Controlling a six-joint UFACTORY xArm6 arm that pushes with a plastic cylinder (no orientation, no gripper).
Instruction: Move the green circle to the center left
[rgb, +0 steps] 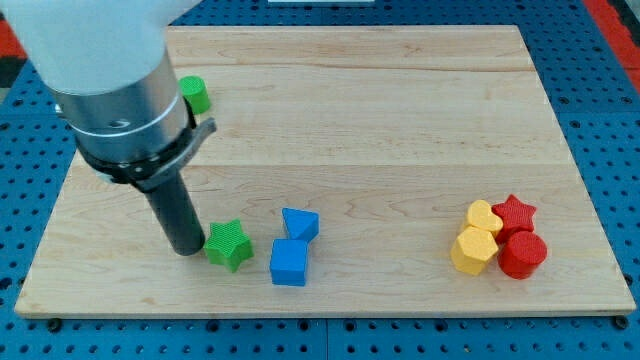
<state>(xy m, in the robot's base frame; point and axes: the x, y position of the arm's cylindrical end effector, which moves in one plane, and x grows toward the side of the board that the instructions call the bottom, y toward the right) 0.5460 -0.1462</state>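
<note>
green circle (195, 94) | upper left of wooden board (400, 120) | blue pegboard (600, 90) around

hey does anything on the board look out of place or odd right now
One thing: my tip sits against the green star at the view's bottom, while the green circle, the block to move, lies half hidden behind the arm at upper left. Nothing looks damaged or spilled.

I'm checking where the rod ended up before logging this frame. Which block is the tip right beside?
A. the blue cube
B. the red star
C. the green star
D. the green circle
C: my tip sits at the left edge of the green star near the view's bottom, while the green circle lies far up by the board's upper left, partly behind the arm.
</note>
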